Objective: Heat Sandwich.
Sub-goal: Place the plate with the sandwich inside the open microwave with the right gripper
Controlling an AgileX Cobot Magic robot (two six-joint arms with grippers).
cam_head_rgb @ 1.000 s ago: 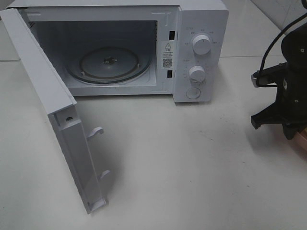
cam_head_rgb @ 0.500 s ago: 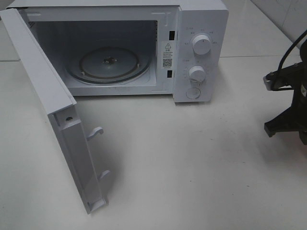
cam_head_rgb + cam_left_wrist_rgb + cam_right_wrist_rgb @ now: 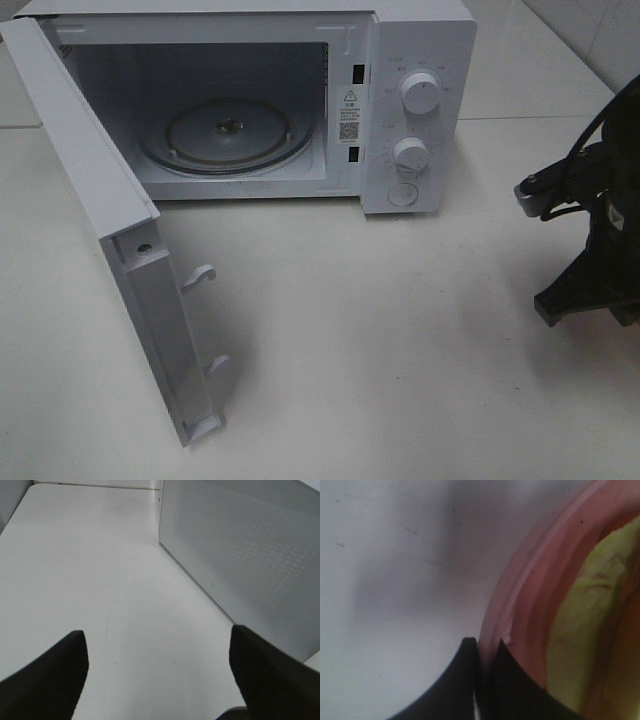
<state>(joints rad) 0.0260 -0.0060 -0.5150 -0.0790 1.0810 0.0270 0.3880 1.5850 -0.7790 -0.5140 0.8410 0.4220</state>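
Right pincer (image 3: 484, 642) closed on rim of pink plate (image 3: 535, 580); sandwich (image 3: 585, 630) seen lying on plate, off right edge of high view. Whether plate is lifted cannot be told. Left pincer (image 3: 157, 632) held wide, nothing gripped, over tabletop (image 3: 380, 330) beside outer face of door (image 3: 90, 180). Farther back, microwave (image 3: 420, 40) shown with door swung open, turntable (image 3: 225, 135) unloaded. Progress judged early: door opened, plate gripped. Left to do: plate to be placed on turntable, door shut, dials (image 3: 420, 93) set.
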